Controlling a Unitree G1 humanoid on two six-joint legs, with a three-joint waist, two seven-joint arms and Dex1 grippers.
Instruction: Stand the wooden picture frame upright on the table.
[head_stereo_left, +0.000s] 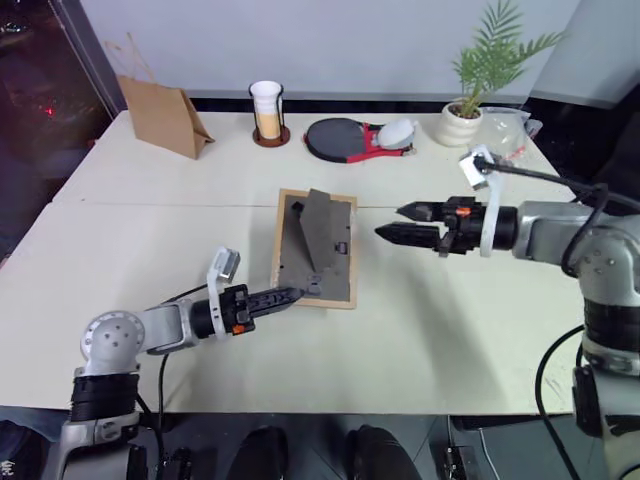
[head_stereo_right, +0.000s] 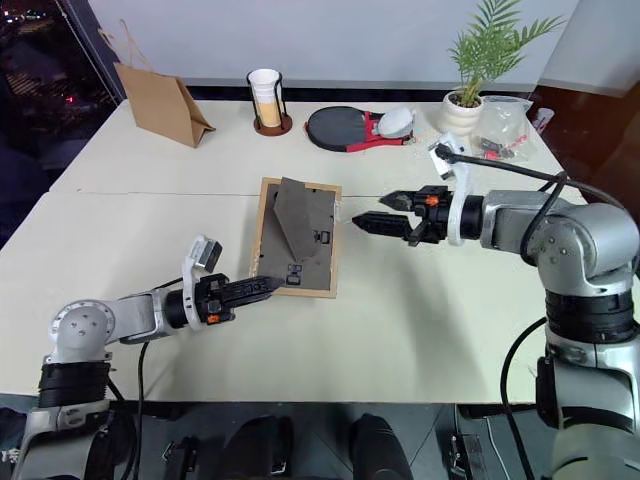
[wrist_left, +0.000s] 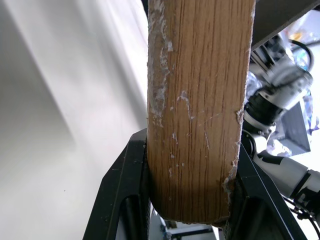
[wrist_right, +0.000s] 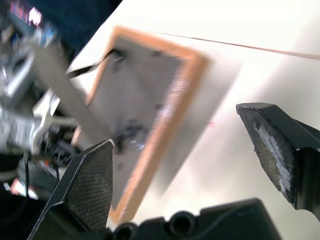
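The worktop is pale cream, in two sections joined by a seam running behind both pincers. The wooden picture frame is back-up in the air between the left pincer and the right pincer. Far beyond them stand a brown paper bag, a cup in a holder, a dark round pad and a potted plant.

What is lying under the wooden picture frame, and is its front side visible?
The wooden picture frame is held back up above the table, grey panel and raised stand showing. Its front faces the tabletop, so it is hidden. The left gripper grips its near edge.
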